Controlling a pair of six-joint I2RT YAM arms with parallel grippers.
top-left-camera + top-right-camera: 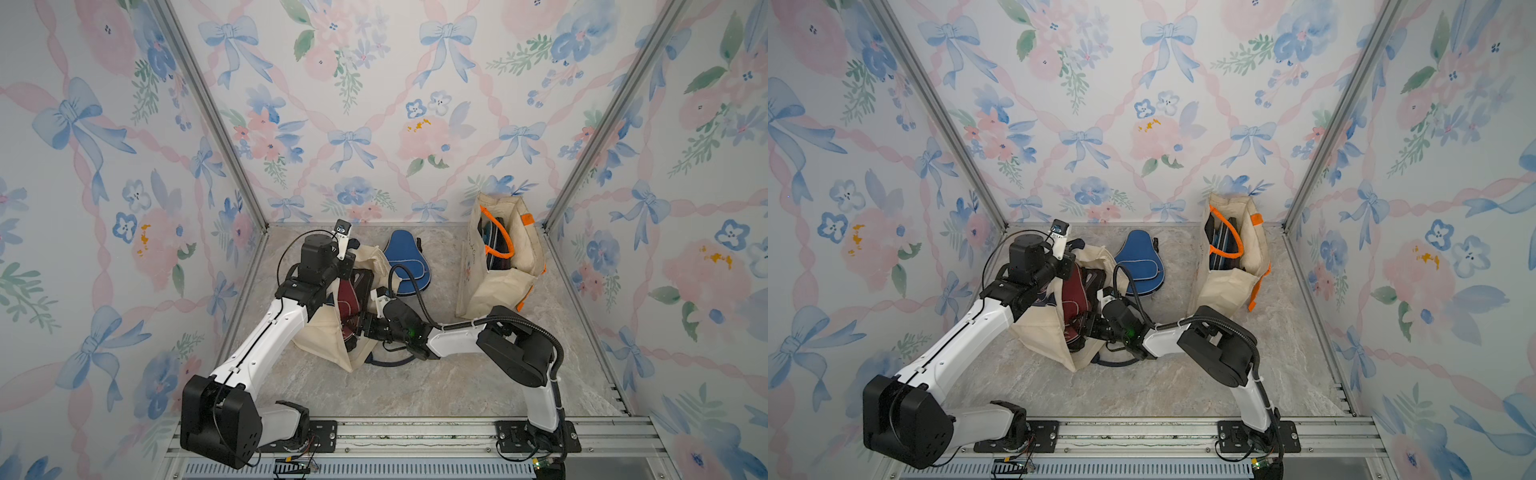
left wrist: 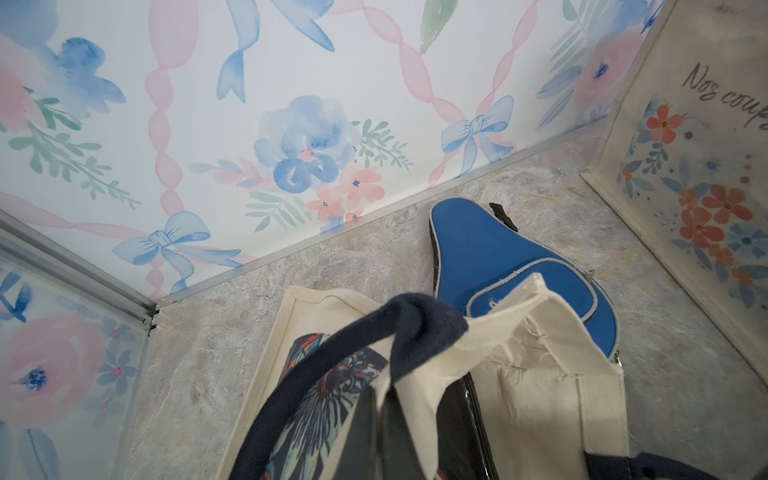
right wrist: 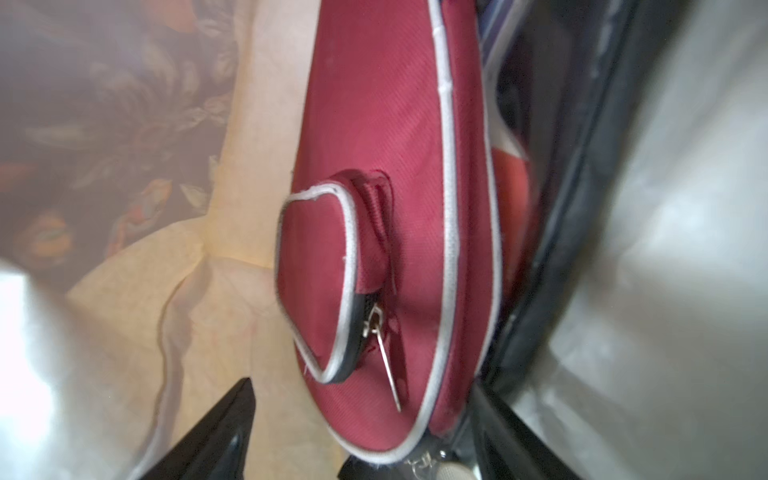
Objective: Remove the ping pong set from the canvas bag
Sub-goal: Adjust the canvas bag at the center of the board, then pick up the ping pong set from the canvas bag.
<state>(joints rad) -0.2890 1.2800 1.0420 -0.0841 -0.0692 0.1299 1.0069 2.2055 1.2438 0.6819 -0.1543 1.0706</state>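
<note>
The cream canvas bag (image 1: 320, 340) (image 1: 1038, 332) with navy handles lies on its side at the left of the table, mouth toward the right. My left gripper (image 1: 353, 269) (image 2: 379, 399) is shut on the bag's upper rim (image 2: 419, 374) beside the navy handle (image 2: 415, 316), holding the mouth up. A maroon case (image 1: 347, 297) (image 1: 1075, 291) (image 3: 395, 166) stands inside it. Beside that case is a black-edged pouch showing a red face (image 3: 511, 187). My right gripper (image 1: 359, 326) (image 1: 1088, 324) (image 3: 361, 432) is open at the bag's mouth, its jaws either side of the maroon case's end. A blue case (image 1: 405, 257) (image 1: 1140, 257) (image 2: 498, 257) lies on the table behind the bag.
A second cream bag (image 1: 490, 282) (image 1: 1221, 286) (image 2: 685, 187) with orange handles stands at the back right with dark flat items inside. Flowered walls close in the marble table on three sides. A navy strap (image 1: 386, 363) trails on the table under my right wrist.
</note>
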